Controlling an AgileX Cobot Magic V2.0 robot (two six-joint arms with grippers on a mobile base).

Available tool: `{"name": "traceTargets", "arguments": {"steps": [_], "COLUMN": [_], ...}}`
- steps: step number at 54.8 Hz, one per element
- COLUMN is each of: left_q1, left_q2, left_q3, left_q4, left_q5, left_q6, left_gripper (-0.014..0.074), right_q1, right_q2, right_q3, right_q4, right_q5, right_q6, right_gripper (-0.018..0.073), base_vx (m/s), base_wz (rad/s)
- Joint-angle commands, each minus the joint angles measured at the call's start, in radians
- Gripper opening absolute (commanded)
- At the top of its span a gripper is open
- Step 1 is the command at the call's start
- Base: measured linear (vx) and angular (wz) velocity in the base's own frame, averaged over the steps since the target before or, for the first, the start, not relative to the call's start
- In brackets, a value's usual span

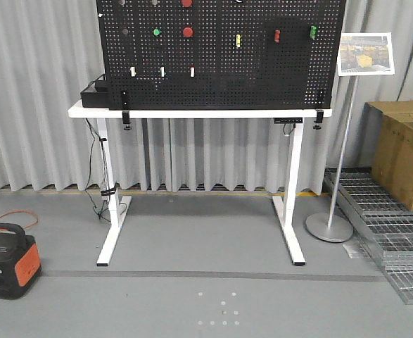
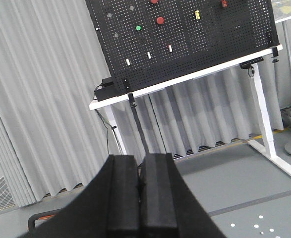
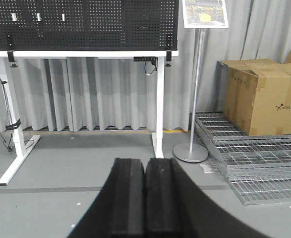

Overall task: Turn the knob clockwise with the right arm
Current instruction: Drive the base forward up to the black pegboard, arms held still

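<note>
**A:** What do we have in the room, starting at the left?

**B:** We see a grey floor (image 1: 206, 239) backed by a pale curtain (image 1: 37, 105). At the far left a black and orange power unit (image 1: 5, 259) sits on the floor. Next comes a white table (image 1: 192, 112) on two legs. A black box (image 1: 93, 95) sits at its left edge, and cables hang by the left leg. A black pegboard (image 1: 220, 70) stands upright along the tabletop, clamped at the front edge near both corners. Further right we find a sign stand (image 1: 364, 54) with a round foot, then a cardboard box (image 1: 403, 151) resting on metal grates (image 1: 389, 232).

**A:** And the thing we are to turn?

**B:** We count several round pieces on the upper left part of the pegboard. There is a dark fitting (image 1: 124, 30), a green fitting (image 1: 156, 32) and a red fitting (image 1: 188, 32), with another red one at the top edge. Which of them is ours we cannot tell.

**A:** How do our grippers stand to it?

**B:** The left gripper (image 2: 139, 161) has its pads pressed together with nothing between them, and so does the right gripper (image 3: 145, 163). Both face the table from across the floor, well apart from it. In the right wrist view only the pegboard's lower rows show, above the gripper and mostly to its left.
</note>
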Motion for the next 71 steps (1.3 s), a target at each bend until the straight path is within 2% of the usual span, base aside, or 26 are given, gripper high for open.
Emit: {"name": "traceTargets", "arguments": {"steps": [1,71], "left_q1": [-0.008,-0.008], "left_q2": [-0.016,-0.016], "left_q3": [0.033,0.033], "left_q4": [-0.005,-0.005], "left_q5": [-0.075,-0.075], "left_q6": [-0.004,-0.004], "left_gripper": [-0.0006,-0.0006], "right_q1": [-0.006,-0.006], "right_q2": [-0.013,-0.013], "right_q3": [0.007,0.007], "right_q4": [-0.009,-0.009], "right_q5": [-0.08,-0.077], "right_q6": [-0.004,-0.004], "right_gripper": [0.0002,0.0002], "base_vx": [0.0,0.04], "base_wz": [0.0,0.0]}}
